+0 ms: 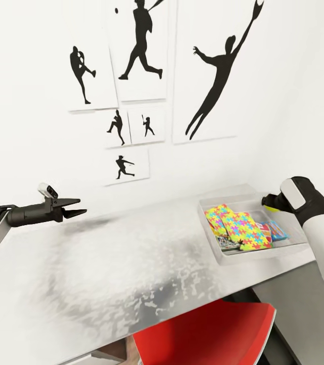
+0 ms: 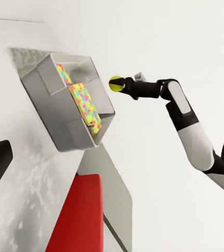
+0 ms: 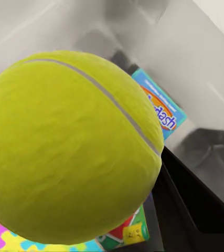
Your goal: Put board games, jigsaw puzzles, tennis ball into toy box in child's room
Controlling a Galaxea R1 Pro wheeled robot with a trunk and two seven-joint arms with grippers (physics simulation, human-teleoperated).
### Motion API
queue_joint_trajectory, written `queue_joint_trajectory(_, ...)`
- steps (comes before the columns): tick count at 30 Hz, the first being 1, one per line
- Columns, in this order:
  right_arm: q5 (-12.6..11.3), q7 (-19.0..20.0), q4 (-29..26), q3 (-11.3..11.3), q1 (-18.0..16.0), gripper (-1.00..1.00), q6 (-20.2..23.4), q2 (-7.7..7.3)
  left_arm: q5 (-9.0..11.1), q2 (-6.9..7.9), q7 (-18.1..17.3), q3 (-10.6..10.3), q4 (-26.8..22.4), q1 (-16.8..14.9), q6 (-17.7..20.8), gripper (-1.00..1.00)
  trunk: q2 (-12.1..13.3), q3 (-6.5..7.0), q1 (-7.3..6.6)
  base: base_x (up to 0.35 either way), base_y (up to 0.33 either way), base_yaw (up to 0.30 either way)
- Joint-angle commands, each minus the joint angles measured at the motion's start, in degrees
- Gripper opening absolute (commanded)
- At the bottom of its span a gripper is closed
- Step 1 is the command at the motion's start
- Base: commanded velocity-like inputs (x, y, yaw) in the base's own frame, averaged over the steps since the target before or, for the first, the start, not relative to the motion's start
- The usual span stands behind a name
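Jaws of the right gripper were clamped on the tennis ball, held above the toy box for a judged drop; left gripper jaws stood apart, idle over the counter. Inside the box lay jigsaw puzzles atop board games, partly filling it.

So the count: two jigsaw puzzles in one toy box, one tennis ball, six silhouette pictures, one red chair.
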Motion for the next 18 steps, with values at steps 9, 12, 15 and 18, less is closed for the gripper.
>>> queue_joint_trajectory(9,-0.7,-0.6,3.8,0.6,-0.1,-1.0,0.2,-0.25,0.0,0.07,-0.3,-0.2,0.0,-0.1,0.6,1.0,-0.1,0.71,0.04,0.0,0.0,0.0)
queue_joint_trajectory(12,-0.6,-0.6,6.1,0.5,0.0,-1.0,0.2,-0.29,0.0,0.07,-0.3,-0.2,0.0,-0.1,0.6,1.0,-0.1,0.98,0.04,0.0,0.0,0.0)
queue_joint_trajectory(15,-0.6,-0.6,6.9,0.5,0.0,-1.0,0.2,-0.32,0.0,0.07,-0.3,-0.2,0.0,-0.1,0.5,1.0,-0.1,1.23,0.04,0.0,0.0,0.0)
queue_joint_trajectory(18,-0.6,-0.6,7.1,0.5,0.0,-1.0,0.1,-0.41,0.0,0.07,-0.3,-0.1,0.0,-0.1,0.5,1.0,-0.1,1.49,0.04,0.0,0.0,0.0)
